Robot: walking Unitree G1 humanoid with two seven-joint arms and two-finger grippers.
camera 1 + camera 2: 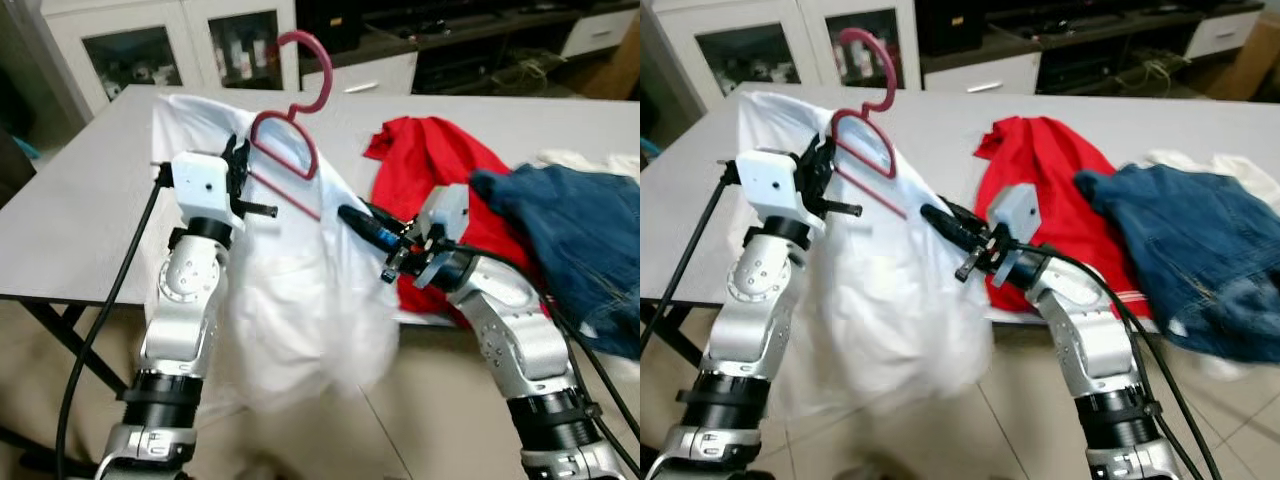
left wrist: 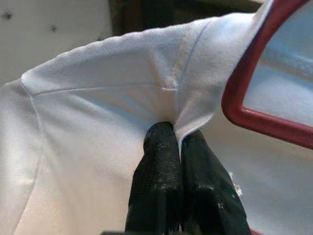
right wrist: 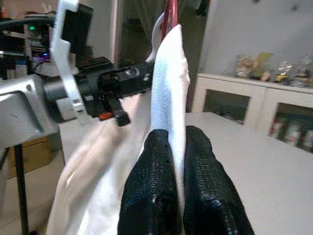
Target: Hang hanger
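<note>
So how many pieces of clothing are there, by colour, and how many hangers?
White garment held by both grippers: 1
Red garment: 1
Blue denim garment: 1
Pale garment at the far edge: 1
Red hanger: 1
Total: 5

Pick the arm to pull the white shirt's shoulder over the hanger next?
Right, probably. The right gripper pinches the white shirt just right of where the red hanger's lower bar goes under the fabric. The left gripper pinches fabric beside the hanger's neck and holds the shirt up.
</note>
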